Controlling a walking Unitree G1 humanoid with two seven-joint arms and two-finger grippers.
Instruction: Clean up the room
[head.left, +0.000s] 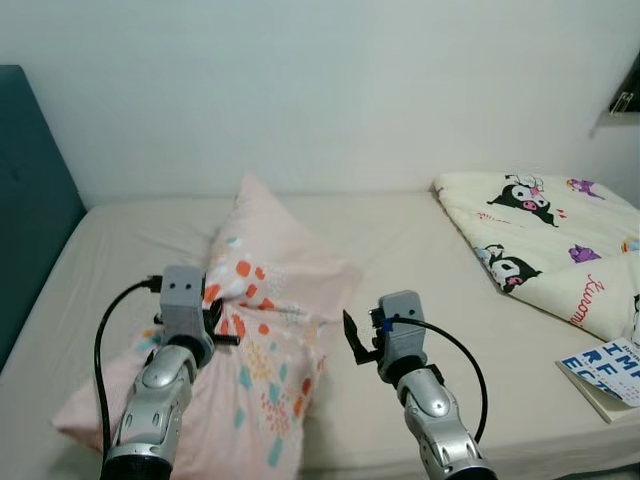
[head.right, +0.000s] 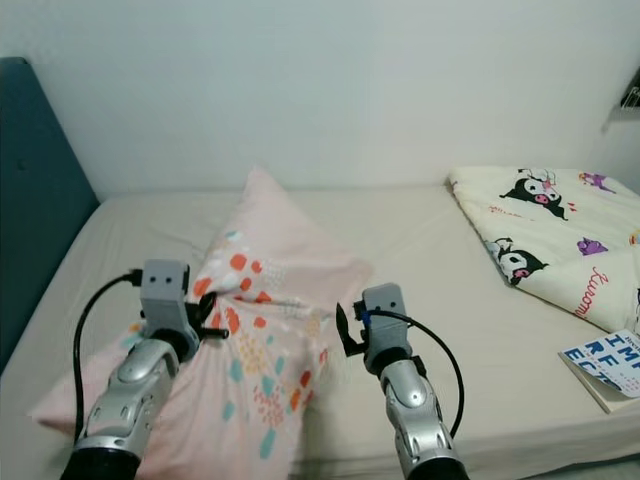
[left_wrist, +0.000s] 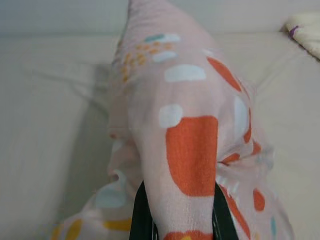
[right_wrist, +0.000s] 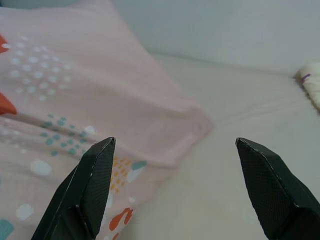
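A pink pillow with orange, teal and white spots lies near the bed's front edge, toward its left side. The left gripper pinches a raised fold of the pillow between its fingers. The right gripper hovers with its fingers spread wide, just beside the pillow's right edge. A folded cartoon blanket lies at the bed's right side, a book by the front right corner.

A dark teal headboard stands at the bed's left end, against a white wall.
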